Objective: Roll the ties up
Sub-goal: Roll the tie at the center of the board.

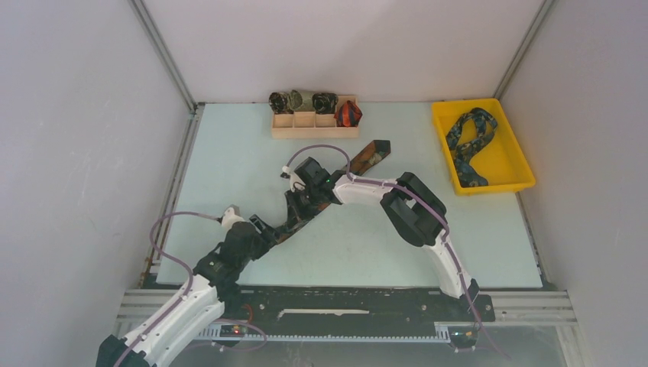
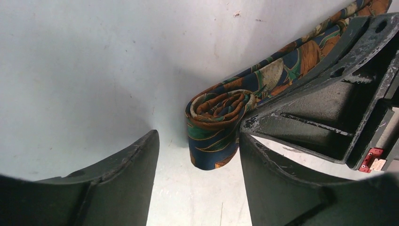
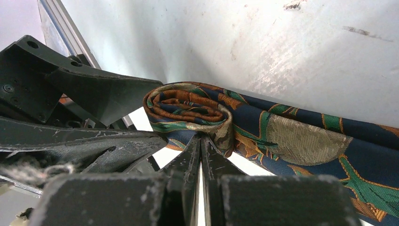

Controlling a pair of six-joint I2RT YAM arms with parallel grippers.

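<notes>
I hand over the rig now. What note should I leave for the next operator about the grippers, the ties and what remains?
Left gripper: open, with a finger on either side of the started roll.
Right gripper: shut at the roll's outer side, seemingly pinching fabric.
Brown-orange tie: on the table, a few turns rolled at one end, the rest flat.
Done: several rolled ties sit in the wooden organizer.
Left: finish this roll and store it. The navy tie lies unrolled in the yellow tray.
</notes>
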